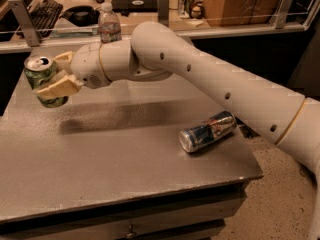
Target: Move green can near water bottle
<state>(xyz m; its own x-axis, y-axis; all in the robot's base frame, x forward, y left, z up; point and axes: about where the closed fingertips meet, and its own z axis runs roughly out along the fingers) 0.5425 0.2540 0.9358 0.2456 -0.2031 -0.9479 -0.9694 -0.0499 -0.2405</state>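
Note:
My gripper (52,76) is shut on the green can (42,79) and holds it upright in the air above the left part of the grey table (110,164). The can's silver top with pull tab faces up. The water bottle (109,24), clear with a white cap and a red label band, stands at the table's back edge, right of the can and behind my arm. My arm hides the bottle's lower part.
A slim blue-and-silver can (207,131) lies on its side on the right part of the table. A counter with a keyboard (42,11) and other items runs behind the table. The table's front edge (130,199) drops to drawers below.

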